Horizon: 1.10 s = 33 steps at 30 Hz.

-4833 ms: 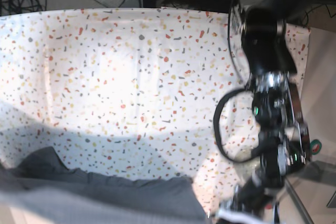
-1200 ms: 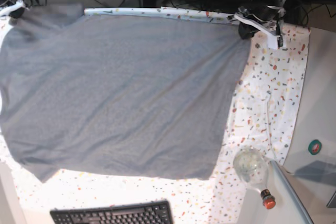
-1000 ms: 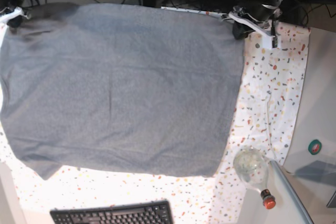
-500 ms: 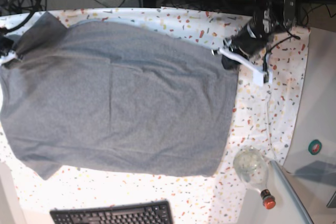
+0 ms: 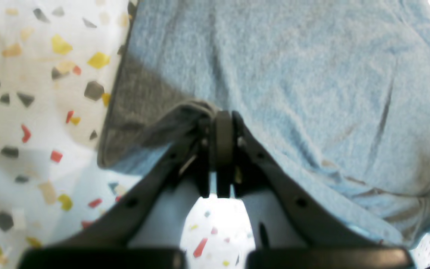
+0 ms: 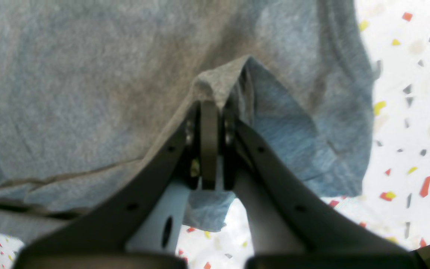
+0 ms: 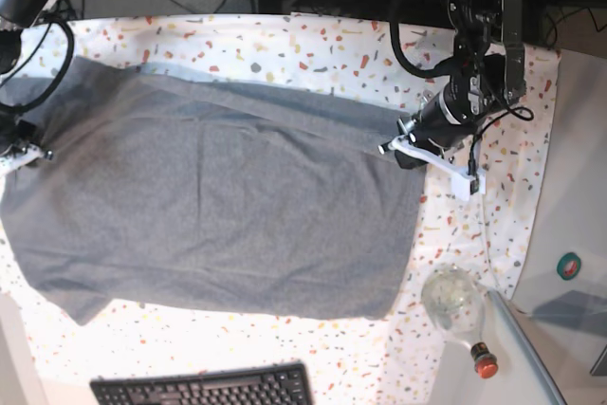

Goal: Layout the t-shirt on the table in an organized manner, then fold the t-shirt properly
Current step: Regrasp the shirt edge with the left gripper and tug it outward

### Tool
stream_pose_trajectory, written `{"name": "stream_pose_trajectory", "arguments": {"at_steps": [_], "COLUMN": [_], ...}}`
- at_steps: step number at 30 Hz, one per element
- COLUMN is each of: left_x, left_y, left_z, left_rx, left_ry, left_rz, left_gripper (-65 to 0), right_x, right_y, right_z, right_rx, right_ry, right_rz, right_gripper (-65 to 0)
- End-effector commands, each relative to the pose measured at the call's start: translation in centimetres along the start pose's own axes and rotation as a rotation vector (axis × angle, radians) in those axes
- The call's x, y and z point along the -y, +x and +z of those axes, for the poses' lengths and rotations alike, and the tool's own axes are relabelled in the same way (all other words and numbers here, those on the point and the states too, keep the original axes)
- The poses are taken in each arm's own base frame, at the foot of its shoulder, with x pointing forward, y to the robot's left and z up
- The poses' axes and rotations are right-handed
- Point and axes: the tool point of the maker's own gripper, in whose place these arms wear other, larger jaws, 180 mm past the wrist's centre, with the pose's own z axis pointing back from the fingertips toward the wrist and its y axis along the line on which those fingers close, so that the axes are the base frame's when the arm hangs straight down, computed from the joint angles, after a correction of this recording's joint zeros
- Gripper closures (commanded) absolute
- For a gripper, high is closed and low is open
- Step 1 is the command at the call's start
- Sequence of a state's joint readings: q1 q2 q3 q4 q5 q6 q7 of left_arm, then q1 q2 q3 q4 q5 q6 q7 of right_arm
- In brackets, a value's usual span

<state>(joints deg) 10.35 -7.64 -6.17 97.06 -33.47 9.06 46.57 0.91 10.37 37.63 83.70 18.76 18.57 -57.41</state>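
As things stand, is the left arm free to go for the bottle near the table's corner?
Probably not: the left gripper is shut on the t-shirt edge. The bottle lies nearby with nothing between.

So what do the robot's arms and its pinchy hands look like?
The arms are chunky black metal with shiny silver parts and looping black cables. The left gripper has a white bracket behind its fingers. Up close, the left gripper and the right gripper each look like two long black fingers forming a V shape, with small round holes along the sides and pale grey insides.
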Motion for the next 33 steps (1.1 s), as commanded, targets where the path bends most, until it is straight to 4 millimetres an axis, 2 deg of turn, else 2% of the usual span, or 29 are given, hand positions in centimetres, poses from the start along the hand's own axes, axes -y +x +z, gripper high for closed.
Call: {"name": "stream_pose_trajectory", "arguments": {"at_steps": [1,6,8,13,16,19,24,27,33], "left_x": [0.7,1.3,1.5,2.0,2.0,2.2,2.7,2.0,2.0], "left_y": [1.8,3.6,4.1,3.6,3.1,4.1,5.4,4.9,5.9], "left_z": [0.1,-0.4,-0.8,-2.3,-3.0,-3.1,-3.2,-4.1,-5.0], "left_rx": [0.049,0.078,0.082,0.052,0.029,0.046,0.068,0.041,0.037], "left_ry": [-0.022,-0.032,-0.036,-0.039,-0.035,-0.039,-0.046,-0.029,-0.024], "left_rz": [-0.004,-0.006,-0.002,0.011,0.013,0.015,0.010,0.023,0.032], "left_gripper": [0.0,0.0,0.0,0.0,0.0,0.0,0.0,0.0,0.0], "right_x": [0.2,-0.9,-0.4,0.0,0.3,-0.7,-2.5,-2.7,-3.0], "right_y": [2.6,4.4,5.4,6.4,7.6,8.6,9.0,8.9,8.7], "right_z": [0.6,-0.2,-0.5,-1.7,-1.7,-2.1,-3.2,-4.0,-4.3], "right_rx": [0.063,0.074,0.088,0.065,0.100,0.113,0.095,0.099,0.089], "right_ry": [-0.005,0.021,0.019,0.033,0.032,0.048,0.070,0.066,0.067], "right_rz": [0.018,0.036,0.025,-0.011,-0.018,0.006,0.068,0.051,0.054], "right_gripper": [0.0,0.0,0.0,0.0,0.0,0.0,0.0,0.0,0.0]}}
